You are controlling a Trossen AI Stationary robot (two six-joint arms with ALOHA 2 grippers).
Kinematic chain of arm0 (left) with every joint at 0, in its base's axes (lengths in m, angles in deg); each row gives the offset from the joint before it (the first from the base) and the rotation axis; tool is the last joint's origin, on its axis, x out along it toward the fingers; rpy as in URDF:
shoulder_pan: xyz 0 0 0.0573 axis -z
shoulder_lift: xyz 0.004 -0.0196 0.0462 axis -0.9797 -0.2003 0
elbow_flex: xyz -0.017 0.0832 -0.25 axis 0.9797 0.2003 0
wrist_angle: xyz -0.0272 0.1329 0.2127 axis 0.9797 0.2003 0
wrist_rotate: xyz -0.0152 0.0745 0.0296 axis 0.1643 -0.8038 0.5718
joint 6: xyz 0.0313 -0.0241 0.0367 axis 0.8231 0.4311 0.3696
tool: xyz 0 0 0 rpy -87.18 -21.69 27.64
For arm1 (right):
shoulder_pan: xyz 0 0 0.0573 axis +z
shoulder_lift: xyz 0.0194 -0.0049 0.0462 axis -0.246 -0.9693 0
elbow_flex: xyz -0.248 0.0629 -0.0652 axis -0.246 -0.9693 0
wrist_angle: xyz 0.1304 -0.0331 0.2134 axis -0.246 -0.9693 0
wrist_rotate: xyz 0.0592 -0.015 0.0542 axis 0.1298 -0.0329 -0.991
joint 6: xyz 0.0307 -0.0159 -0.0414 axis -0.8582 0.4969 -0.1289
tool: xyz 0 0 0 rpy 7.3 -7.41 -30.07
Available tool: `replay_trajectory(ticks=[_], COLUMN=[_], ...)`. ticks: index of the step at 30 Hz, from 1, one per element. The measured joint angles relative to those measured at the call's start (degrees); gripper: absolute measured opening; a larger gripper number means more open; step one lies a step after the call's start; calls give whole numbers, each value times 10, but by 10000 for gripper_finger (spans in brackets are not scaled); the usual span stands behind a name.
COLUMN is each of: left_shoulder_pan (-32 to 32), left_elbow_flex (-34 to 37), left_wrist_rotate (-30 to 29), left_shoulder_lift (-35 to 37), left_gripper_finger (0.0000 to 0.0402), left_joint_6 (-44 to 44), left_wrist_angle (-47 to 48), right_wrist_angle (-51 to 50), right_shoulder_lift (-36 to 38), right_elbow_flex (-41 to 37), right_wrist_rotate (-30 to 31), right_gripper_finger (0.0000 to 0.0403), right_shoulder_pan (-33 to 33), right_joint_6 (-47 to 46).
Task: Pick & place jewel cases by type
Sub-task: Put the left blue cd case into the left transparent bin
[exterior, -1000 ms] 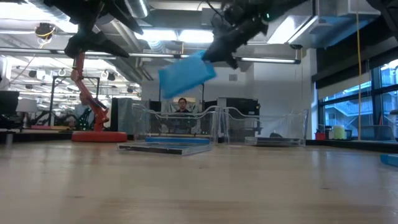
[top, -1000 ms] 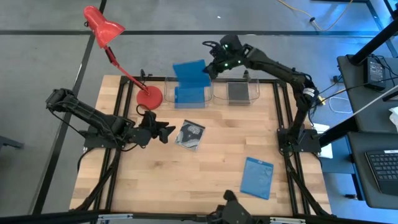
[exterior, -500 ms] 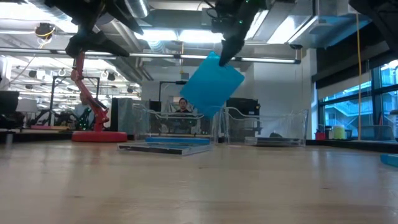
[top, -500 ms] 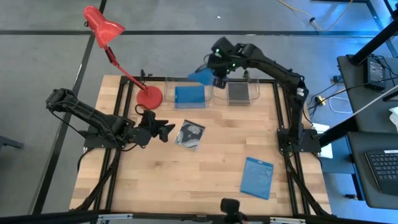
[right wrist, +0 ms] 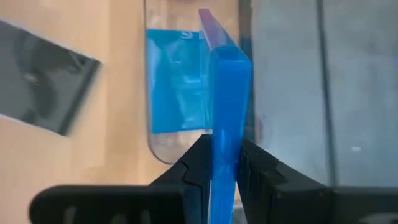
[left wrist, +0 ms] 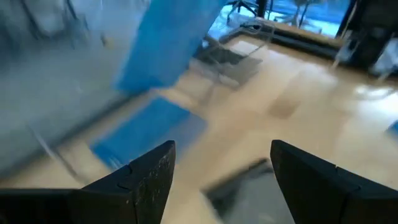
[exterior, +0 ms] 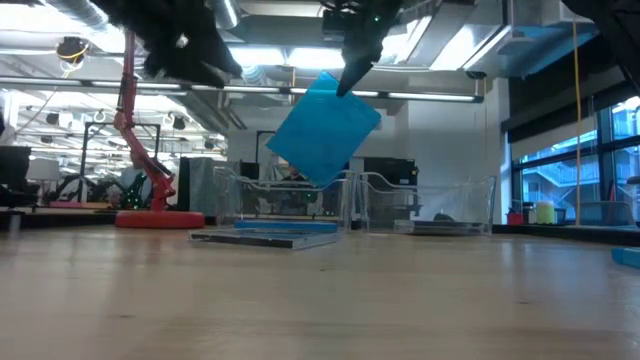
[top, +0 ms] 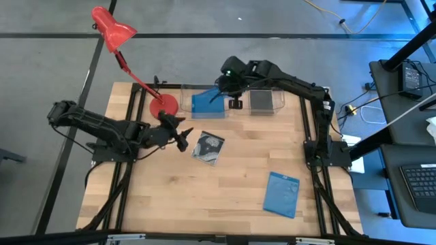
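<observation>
My right gripper (top: 229, 87) is shut on a blue jewel case (exterior: 322, 128) and holds it in the air over the left clear tray (top: 189, 95) at the table's far side. Another blue jewel case (top: 208, 105) lies flat in that tray. The right clear tray (top: 278, 102) holds a grey jewel case (top: 261, 101). A clear jewel case with a silvery disc (top: 208, 146) lies flat mid-table, and a third blue jewel case (top: 281, 194) lies at the near right. My left gripper (top: 182, 139) hovers open just left of the clear case. My right gripper pinches the blue case's two flat faces between its two fingers (right wrist: 198, 167), at the case's upper corner (exterior: 343, 86). The fingers come slanting down from above. The case hangs below them on edge, one corner (exterior: 318, 183) lowest, clear of the tray and table.
A red desk lamp stands with its base (top: 163, 105) at the far left, next to the left tray, and its head (top: 112, 30) beyond the table. Bare wood lies between the clear case and the near edge.
My right gripper has moved toward the table's near edge and has rolled. The blue case has turned from lying nearly flat to hanging on edge, corner down, over the left tray. My left gripper has rolled and shifted a little toward the far edge.
</observation>
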Motion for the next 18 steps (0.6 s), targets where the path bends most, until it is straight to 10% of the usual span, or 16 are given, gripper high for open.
replay_trajectory(ticks=[8, 18], left_shoulder_pan=[-99, -227], left_elbow_flex=[0, 0], left_wrist_rotate=[34, 228], left_shoulder_lift=[0, -4], left_gripper_finger=[260, 260], left_joint_6=[306, 381], left_wrist_angle=[-115, -118], right_wrist_angle=[-12, 26], right_shoulder_lift=[2, 2], right_elbow_flex=[0, 0], right_wrist_rotate=[48, 76], right_gripper_finger=[64, 64], right_shoulder_pan=[38, 93], right_joint_6=[59, 101])
